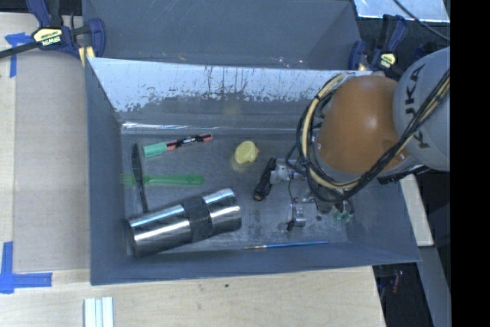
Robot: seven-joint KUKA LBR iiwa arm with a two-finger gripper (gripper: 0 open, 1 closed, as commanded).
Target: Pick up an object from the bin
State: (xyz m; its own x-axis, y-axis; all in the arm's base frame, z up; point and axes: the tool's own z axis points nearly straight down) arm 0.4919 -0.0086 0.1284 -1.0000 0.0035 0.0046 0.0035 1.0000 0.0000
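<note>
My gripper (pixel 295 204) hangs low over the right part of the bin floor, just under the arm's orange cover. A small black oblong piece (pixel 264 180) lies tilted just to its left, close to the gripper; whether they touch I cannot tell. A thin blue pen (pixel 287 245) lies along the front wall just below the gripper. Farther left and towards the back sits a small yellow lump (pixel 245 153). I see nothing held in the gripper.
A large silver cylinder with a black band (pixel 184 220) lies at the front left. Behind it are a green flat stick (pixel 164 180), a thin black rod (pixel 139 176) and a red-black marker with a green cap (pixel 180 144). The arm covers the bin's right side.
</note>
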